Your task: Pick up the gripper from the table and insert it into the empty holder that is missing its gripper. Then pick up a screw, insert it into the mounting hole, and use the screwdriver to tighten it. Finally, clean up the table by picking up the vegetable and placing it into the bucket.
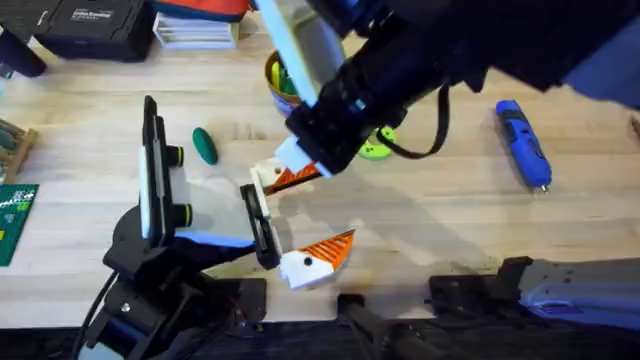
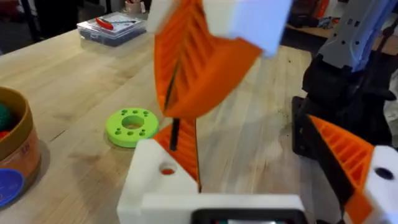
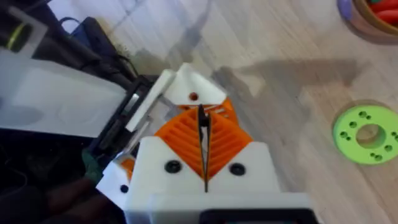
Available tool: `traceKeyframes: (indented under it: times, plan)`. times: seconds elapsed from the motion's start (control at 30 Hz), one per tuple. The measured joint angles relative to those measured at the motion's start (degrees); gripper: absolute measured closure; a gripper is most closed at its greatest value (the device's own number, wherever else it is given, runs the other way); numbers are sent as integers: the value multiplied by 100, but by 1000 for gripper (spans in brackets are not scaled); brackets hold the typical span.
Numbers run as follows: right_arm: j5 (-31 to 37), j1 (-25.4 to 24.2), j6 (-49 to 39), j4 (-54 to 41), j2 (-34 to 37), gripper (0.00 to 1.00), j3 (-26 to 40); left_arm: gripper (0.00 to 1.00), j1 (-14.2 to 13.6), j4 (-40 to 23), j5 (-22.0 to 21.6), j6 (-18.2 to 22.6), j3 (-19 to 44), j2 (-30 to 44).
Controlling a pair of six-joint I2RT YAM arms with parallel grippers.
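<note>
My left gripper (image 1: 300, 218) stands open near the table's middle. Its far white holder (image 2: 158, 183) has the orange ribbed gripper (image 2: 186, 146) seated in it. Orange shows through the mounting hole (image 2: 166, 169), also seen in the right wrist view (image 3: 193, 96). My right gripper (image 1: 300, 165) reaches in from the back right, right over that holder, shut on a thin dark screw (image 3: 202, 121) that points down at it. The blue screwdriver (image 1: 523, 143) lies at the right. The dark-green vegetable (image 1: 205, 145) lies left of centre. The right arm partly hides the yellow bucket (image 1: 278, 85).
A flat bright-green ring (image 1: 378, 148) lies just right of the grippers. A black case (image 1: 90, 25) and a stack of boxes (image 1: 195, 25) stand along the back edge. A green circuit board (image 1: 15, 220) lies at the left edge. Toys fill the bucket.
</note>
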State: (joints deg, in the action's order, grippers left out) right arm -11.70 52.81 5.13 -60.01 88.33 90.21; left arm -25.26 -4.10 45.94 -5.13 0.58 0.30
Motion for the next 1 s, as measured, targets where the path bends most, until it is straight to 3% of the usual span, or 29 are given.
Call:
traceKeyframes:
  times: [1.0]
  plan:
    - [4,178,46,114,231,996,2,15,0,-17,80,22,0,2]
